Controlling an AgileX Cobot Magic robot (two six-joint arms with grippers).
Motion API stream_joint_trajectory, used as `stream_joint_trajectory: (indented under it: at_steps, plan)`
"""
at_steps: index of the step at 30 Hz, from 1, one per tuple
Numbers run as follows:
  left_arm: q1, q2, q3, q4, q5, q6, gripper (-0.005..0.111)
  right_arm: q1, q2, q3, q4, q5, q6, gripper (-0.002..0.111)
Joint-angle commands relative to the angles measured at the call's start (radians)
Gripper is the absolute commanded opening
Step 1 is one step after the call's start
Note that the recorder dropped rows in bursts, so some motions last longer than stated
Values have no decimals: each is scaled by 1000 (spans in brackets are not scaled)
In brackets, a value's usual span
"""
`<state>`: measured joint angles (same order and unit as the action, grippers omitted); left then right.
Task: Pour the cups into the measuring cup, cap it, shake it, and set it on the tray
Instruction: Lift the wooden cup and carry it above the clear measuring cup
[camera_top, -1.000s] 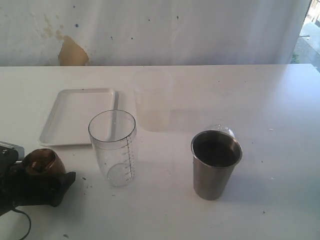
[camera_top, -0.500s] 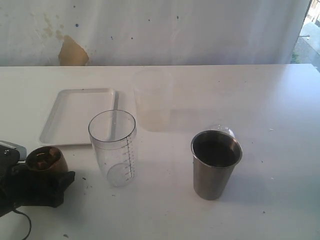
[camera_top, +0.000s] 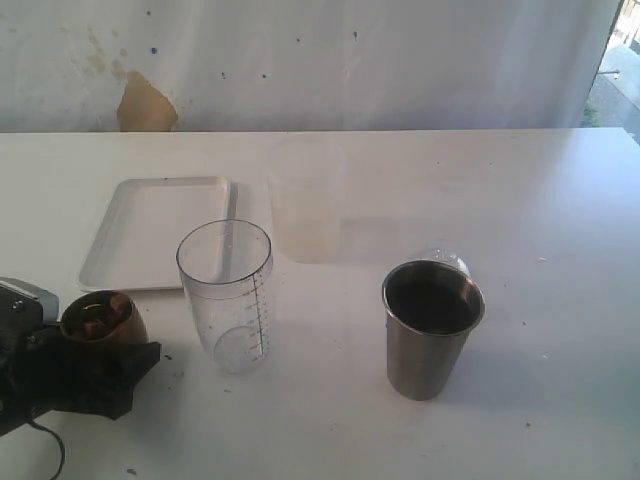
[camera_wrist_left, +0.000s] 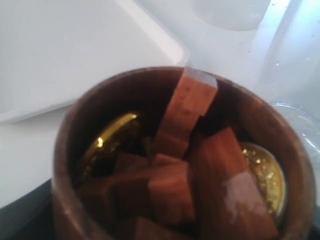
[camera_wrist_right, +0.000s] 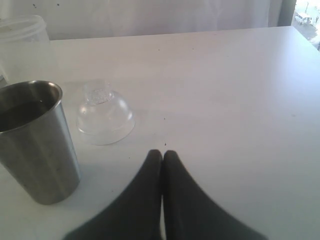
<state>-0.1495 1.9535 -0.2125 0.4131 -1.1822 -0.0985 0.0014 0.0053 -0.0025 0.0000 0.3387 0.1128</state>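
Observation:
The small brown wooden cup (camera_top: 100, 318) is at the near left, with my left gripper (camera_top: 105, 352) shut around its lower body; the fingers themselves are hidden in the left wrist view. That cup (camera_wrist_left: 175, 160) holds reddish-brown blocks and shiny gold discs. Just to its right stands the clear measuring cup (camera_top: 228, 295), upright and uncapped. The steel tumbler (camera_top: 430, 330) stands upright at the near right. Behind the brown cup lies the white tray (camera_top: 150, 235), bare. My right gripper (camera_wrist_right: 162, 154) is shut on nothing, above the table beside the tumbler (camera_wrist_right: 35, 145).
A frosted whitish cup (camera_top: 305, 200) stands behind the measuring cup. A clear dome lid (camera_wrist_right: 105, 117) rests on the table just behind the tumbler. A white wall with a brown patch (camera_top: 145, 105) backs the table.
The brown cup and my left gripper have shifted slightly right and up together. The right gripper and the other cups have not moved.

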Motion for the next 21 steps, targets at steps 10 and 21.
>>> stream_joint_trajectory:
  at_steps: [10, 21]
  plan:
    - [-4, -222, -110, 42, 135, -201, 0, -1, -5, 2, 0, -2, -3, 0]
    - [-4, -370, -369, 330, 456, -497, 0, -1, -5, 2, 0, -2, -3, 0]
